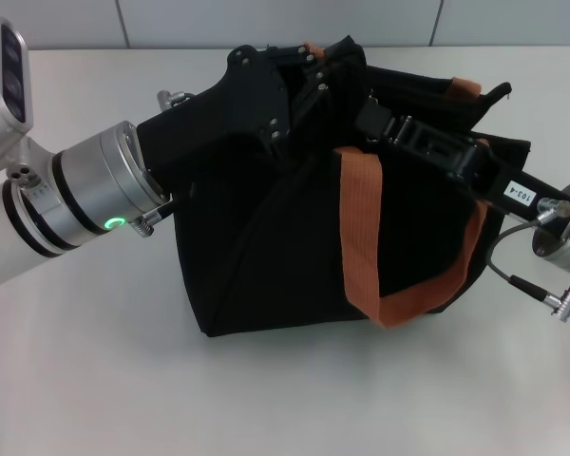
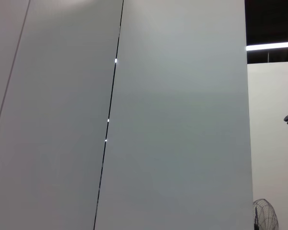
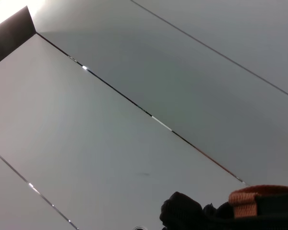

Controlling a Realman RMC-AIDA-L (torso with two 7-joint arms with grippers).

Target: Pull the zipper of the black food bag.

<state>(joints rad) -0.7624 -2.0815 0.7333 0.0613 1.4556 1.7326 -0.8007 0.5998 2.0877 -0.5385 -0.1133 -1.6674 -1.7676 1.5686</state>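
Note:
The black food bag stands on the white table, a brown-orange strap handle hanging down its front. My left gripper reaches in from the left and sits over the bag's top edge at the back. From the right, my right gripper lies on the bag's top, close to the left one. Both are black against black fabric. The zipper is hidden from view. In the right wrist view a bit of the bag and an orange strap show. The left wrist view holds mostly wall panels.
The white table spreads out in front of and beside the bag. A pale panelled wall rises just behind it. A grey cable loops from my right wrist. A fan shows far off in the left wrist view.

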